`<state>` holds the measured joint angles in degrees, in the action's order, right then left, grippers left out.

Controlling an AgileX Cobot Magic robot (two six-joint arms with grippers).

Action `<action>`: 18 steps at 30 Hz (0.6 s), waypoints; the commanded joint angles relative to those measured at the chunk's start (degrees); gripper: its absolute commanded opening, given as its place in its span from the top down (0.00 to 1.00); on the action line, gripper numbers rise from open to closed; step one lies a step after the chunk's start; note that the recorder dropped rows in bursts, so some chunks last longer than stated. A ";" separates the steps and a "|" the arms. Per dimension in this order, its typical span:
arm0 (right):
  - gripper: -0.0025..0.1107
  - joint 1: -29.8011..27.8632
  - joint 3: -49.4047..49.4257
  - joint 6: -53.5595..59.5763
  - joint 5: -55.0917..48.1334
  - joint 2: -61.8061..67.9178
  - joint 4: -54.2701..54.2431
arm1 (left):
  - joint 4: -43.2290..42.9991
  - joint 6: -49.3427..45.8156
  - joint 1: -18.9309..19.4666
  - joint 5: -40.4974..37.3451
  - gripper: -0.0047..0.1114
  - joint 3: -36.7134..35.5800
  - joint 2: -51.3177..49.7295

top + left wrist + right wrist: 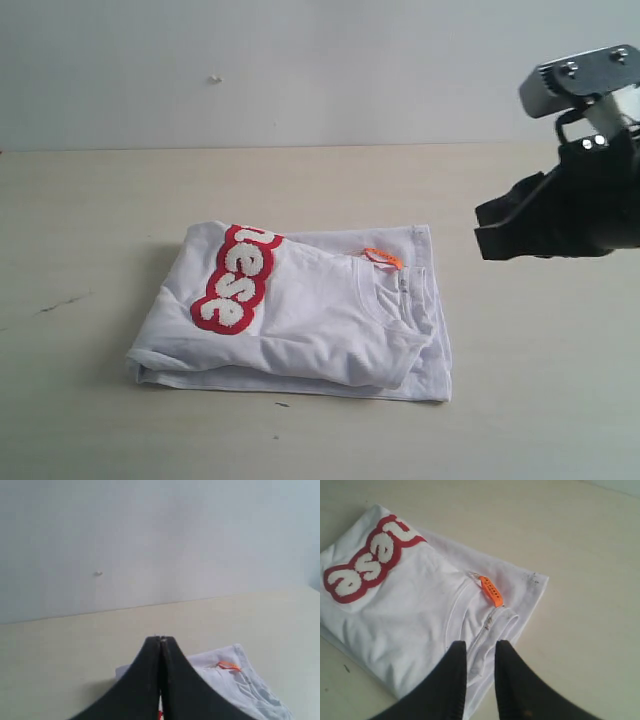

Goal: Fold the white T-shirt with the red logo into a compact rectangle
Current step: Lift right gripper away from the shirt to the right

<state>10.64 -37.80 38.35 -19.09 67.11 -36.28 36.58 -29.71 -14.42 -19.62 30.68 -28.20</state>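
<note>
The white T-shirt [320,320] lies folded into a thick rectangle on the table, its red logo [235,280] wrapping over the far left corner and its orange neck tag [382,257] showing near the collar. My right gripper [500,228] hangs in the air to the right of the shirt, apart from it. In the right wrist view that gripper [480,647] is open over the shirt's [410,610] collar edge, with nothing between its fingers. My left gripper [161,641] is shut and empty, with the shirt [250,690] behind it. It is out of the exterior view.
The beige table [110,220] runs back to a pale wall [300,70]. A small dark speck [283,405] lies by the shirt's front edge, and a faint scuff mark [60,303] sits at the left.
</note>
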 commanded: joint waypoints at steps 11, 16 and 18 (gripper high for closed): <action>0.78 0.12 8.26 -2.62 -3.77 -29.97 0.25 | -9.05 0.19 0.10 -14.85 0.96 -0.15 18.38; 0.79 0.12 8.26 -2.89 -4.45 -33.13 0.25 | -10.20 0.19 0.10 -15.71 0.96 -0.15 18.58; 0.79 0.12 8.26 -2.89 -4.57 -33.12 0.25 | -10.21 0.01 0.10 -15.71 0.96 -0.15 18.58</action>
<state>10.64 -29.92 35.54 -23.28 34.47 -36.18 26.88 -29.71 -14.42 -35.13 30.68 -9.89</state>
